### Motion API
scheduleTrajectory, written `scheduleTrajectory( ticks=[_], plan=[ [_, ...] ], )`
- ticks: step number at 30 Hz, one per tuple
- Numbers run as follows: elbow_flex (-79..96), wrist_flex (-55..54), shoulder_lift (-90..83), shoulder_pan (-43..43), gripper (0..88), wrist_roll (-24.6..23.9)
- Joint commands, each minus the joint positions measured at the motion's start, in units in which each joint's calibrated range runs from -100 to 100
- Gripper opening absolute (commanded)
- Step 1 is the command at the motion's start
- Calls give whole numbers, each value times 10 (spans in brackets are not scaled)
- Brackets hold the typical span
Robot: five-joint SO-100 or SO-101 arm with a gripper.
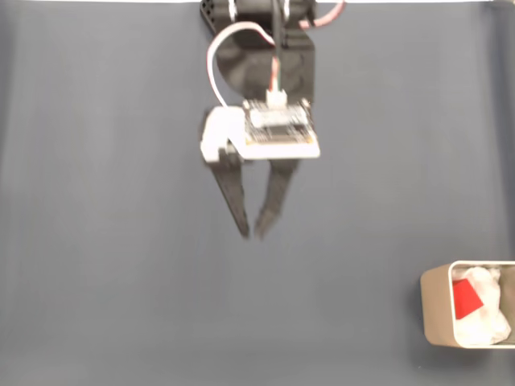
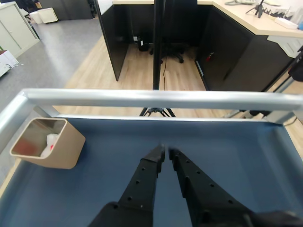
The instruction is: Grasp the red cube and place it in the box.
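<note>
Sitting inside the one beige rounded-corner thin-walled box (image 1: pixel 434 310) is the single small bright-red matte cube (image 1: pixel 466 299), resting against white lumpy padding (image 1: pixel 487 310) at the box's left inner side in the fixed view. Box sits at the lower right edge of that view, partly cut off. In the wrist view the same box (image 2: pixel 66 151) is at far left, a sliver of red (image 2: pixel 29 152) and some white showing inside. One black two-finger gripper (image 1: pixel 253 233) hangs over the dark blue table mat (image 1: pixel 96 241), well apart from the box, tips nearly together, nothing between them (image 2: pixel 165 152). One silver metal rail (image 2: pixel 156 98) borders the mat's far edge.
</note>
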Motion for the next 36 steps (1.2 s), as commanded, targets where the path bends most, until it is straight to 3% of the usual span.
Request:
scheduleTrajectory(
  ticks=[1,17,27,36],
  plan=[
    [105,5,-111,6,0,5],
    [567,54,-439,-2,0,6],
    [692,133,-554,1,0,2],
    [710,271,-612,-10,0,-24]
  ],
)
